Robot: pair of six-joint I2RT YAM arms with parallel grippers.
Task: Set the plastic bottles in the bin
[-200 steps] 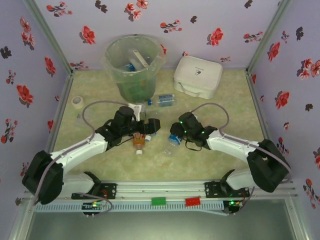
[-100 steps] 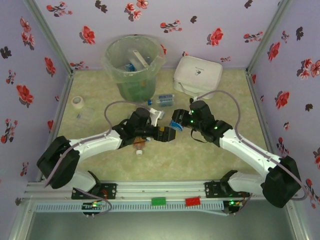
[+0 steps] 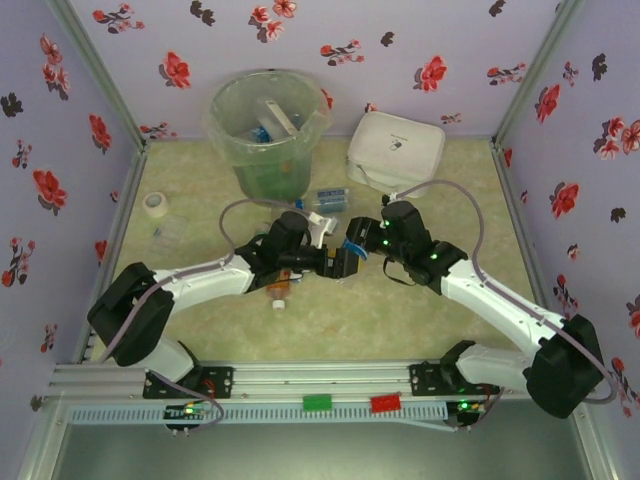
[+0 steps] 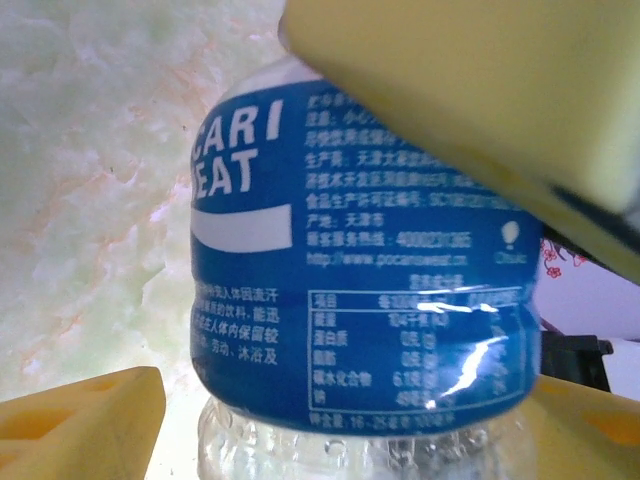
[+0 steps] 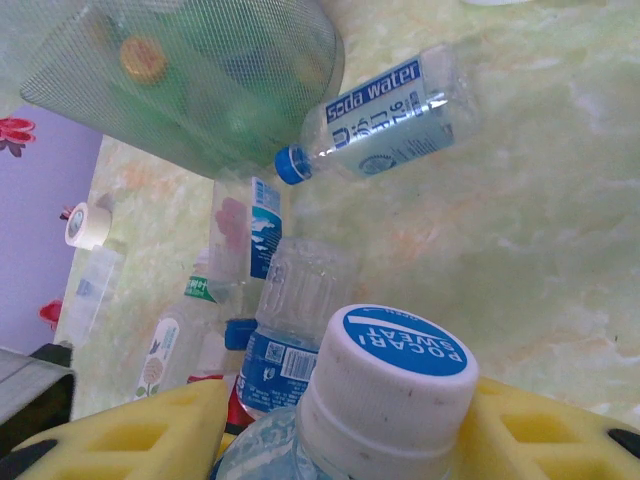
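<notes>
- The marbled green counter (image 3: 420, 310) carries the loose bottles.
- The bin (image 3: 262, 172) stands at the counter's far left and already has several bottles inside.
- The right gripper (image 5: 335, 435) has its jaws pinching the Pocari Sweat bottle (image 4: 360, 280) just under its blue-and-white cap. It holds the bottle above mid-counter, well short of the bin.
- The left gripper (image 4: 345, 425) has its jaws spread either side of that bottle's blue label. A gap shows at one finger, so it is not yet gripping. This looks like a hand-over.
- The bottle is probably light, with a thin wall that dents under a hard squeeze and a glossy label that may slip. The ribbed body below the label or the stiff neck are the safer holds.
- A soda water bottle (image 3: 328, 199) lies on its side just beside the bin's base. An amber bottle (image 3: 278, 285) lies under the left forearm.
- A second ago the arms were apart and nearer their bases, with the left gripper over the amber bottle. Both have since reached farther out and met.
</notes>
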